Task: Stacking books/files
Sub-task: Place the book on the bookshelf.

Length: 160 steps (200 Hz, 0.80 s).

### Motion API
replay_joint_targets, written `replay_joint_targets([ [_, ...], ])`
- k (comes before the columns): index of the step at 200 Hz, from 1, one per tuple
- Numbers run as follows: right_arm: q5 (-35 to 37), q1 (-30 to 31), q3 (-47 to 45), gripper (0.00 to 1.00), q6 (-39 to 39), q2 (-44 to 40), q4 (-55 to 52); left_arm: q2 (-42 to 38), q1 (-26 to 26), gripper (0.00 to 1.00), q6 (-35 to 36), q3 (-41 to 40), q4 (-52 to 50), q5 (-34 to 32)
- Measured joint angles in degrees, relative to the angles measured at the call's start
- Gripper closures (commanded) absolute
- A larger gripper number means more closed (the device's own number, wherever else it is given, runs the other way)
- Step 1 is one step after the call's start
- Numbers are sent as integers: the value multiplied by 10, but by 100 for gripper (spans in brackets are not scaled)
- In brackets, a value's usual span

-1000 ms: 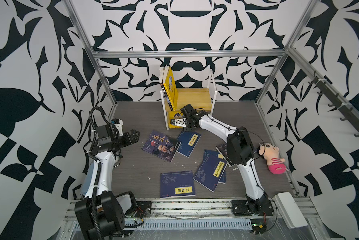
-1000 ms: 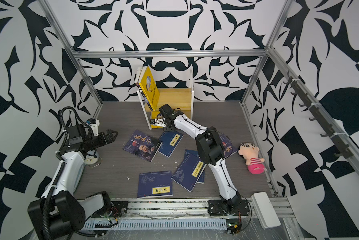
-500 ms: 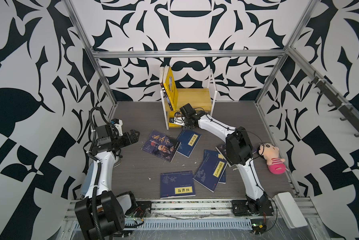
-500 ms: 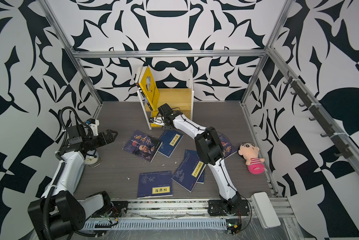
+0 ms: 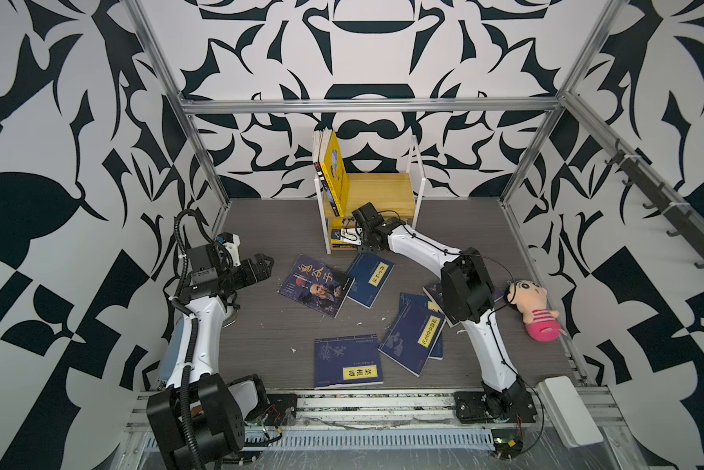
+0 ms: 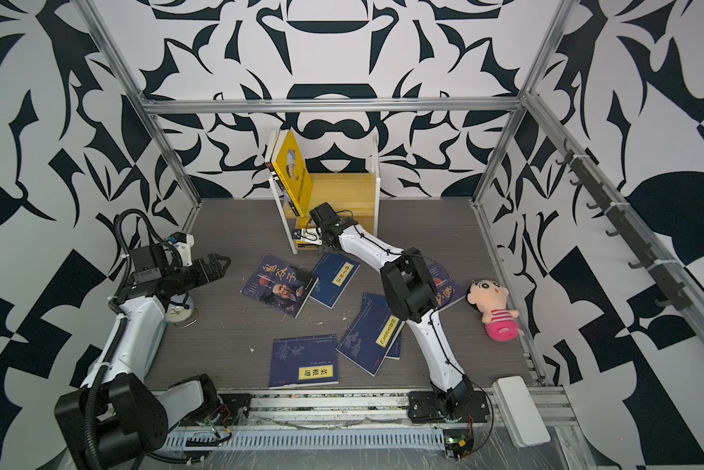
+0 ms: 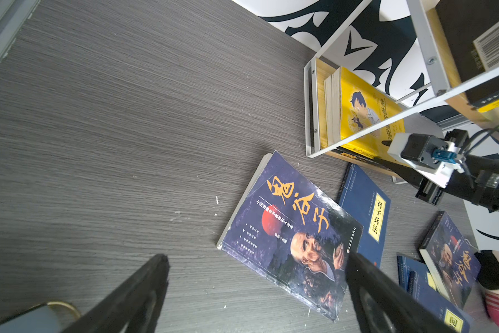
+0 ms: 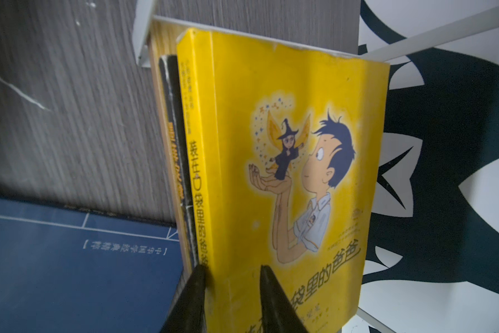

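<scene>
Right gripper straddles the yellow book spine, grip unclear to me; left gripper spread.
Round-based object near my left arm; 4 navy books, 2 purple books flat.

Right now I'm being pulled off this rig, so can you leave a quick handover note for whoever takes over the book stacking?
Left gripper: open, empty, hovering near the old-man book.
Right gripper: jaws straddle the yellow book on the lower shelf of the rack; grip unclear.
Done: shelved books lean on the top shelf.
Left: six loose on the floor, two navy books overlapping, second old-man book partly under the right arm.
</scene>
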Motion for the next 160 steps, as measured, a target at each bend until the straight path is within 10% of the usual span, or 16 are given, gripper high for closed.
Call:
replay_joint_targets([
  [160,10,-34,-72,73,-23,-57,-19,0,1,0,0,0,3,3],
])
